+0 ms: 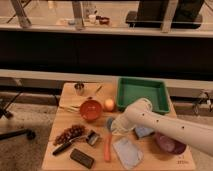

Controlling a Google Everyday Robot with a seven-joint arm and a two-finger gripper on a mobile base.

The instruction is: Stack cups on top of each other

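— Where is the gripper (115,125)?

— Low over the wooden table (60,159), just right of the carrot (107,145) and just below the orange-red bowl (91,109). I cannot tell whether it is spread or pressed together, because the end of the white arm (165,127) covers it

— And the cups?

— A blue-grey round shape sits right at the gripper's tip, and I take that for a cup (121,129). A light-blue patch shows just under the arm, between the gripper and the purple bowl (170,145). I judge that to be a blue block (144,132), though it is partly covered. The two are near each other, and neither is on top of the other

— What could go wrong from here?

— The spot is crowded. A sideways sweep could knock the carrot or the orange-red bowl, or drag the pale cloth (127,152) lying just below. The arm hangs over the blue block, so if it sinks it could tip that block or shove it against the purple bowl. If one cup comes down off-centre on the other's rim, it may tilt, fall and roll among the clutter. Light plastic also slips easily out of a poor grip
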